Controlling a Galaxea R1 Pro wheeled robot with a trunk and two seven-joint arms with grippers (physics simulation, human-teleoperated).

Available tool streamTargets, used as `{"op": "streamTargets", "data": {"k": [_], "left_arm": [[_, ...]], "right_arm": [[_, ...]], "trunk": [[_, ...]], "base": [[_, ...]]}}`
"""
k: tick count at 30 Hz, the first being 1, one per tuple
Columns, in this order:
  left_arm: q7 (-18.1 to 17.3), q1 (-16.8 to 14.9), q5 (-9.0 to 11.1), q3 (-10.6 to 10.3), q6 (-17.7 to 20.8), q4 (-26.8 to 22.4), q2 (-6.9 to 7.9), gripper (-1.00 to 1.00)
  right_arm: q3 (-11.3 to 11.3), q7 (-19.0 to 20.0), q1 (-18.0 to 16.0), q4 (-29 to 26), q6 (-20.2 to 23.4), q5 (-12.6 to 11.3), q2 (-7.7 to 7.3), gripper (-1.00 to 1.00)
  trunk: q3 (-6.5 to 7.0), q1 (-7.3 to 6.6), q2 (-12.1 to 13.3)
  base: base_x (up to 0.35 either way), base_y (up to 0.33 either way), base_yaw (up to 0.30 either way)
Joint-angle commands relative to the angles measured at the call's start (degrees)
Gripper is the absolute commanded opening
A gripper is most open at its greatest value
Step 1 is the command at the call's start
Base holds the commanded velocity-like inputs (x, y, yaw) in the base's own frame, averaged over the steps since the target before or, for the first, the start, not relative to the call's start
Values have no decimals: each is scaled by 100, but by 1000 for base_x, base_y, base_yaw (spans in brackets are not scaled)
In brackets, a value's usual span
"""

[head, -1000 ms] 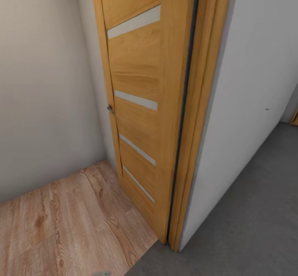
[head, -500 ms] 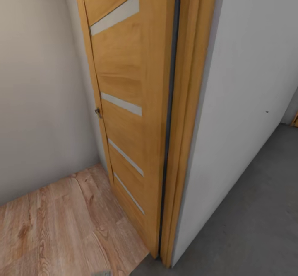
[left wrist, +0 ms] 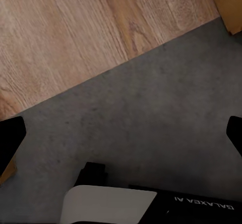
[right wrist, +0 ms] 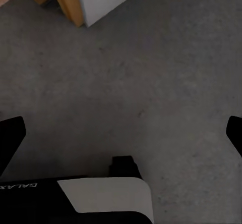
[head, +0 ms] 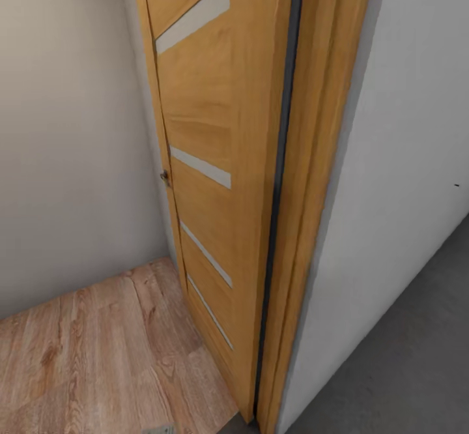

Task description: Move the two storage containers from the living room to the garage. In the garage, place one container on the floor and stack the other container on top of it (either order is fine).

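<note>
Door (head: 215, 180): standing open, edge-on to the robot, with wood floor (head: 98, 356) on its handle side and grey floor (head: 404, 356) beyond the white wall (head: 404, 128).
Left tool (left wrist: 121, 133): hanging spread, pinching nothing.
Right tool (right wrist: 121, 133): hanging spread, pinching nothing.
Containers: not appearing beside the door.
Risk: clipping the door frame (head: 312, 225), judging by how closely the robot is passing.

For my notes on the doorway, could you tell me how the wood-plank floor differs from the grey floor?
The wood-plank floor is light brown with visible grain and plank seams; the grey floor is dark, plain and mottled like concrete. The planks lie on the door's side, the grey beside the white wall. Both are flat and meet at the doorway.
</note>
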Motion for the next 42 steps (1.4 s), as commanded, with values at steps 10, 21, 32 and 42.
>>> {"op": "streamTargets", "data": {"k": [10, 21, 32, 42], "left_arm": [[6, -4, 52, 4, -13, 5, -2, 100], [4, -4, 60, 5, -14, 5, 22, 100], [4, -4, 59, 4, -22, 2, 21, 100], [-7, -4, 40, -4, -20, 5, -1, 100]], "right_arm": [[55, -6, -6, 15, -26, -55, 13, 100], [55, -6, -6, 15, -26, -55, 3, 100], [55, -6, -6, 15, -26, -55, 3, 100], [55, 3, -6, 15, -26, -55, 3, 100]], "trunk": [[-6, 0, -4], [-6, 0, -4], [-6, 0, -4], [-6, 0, -4]], "base": [[4, -2, 252], [0, 0, 253], [0, 0, 253], [67, 0, 117]]}}
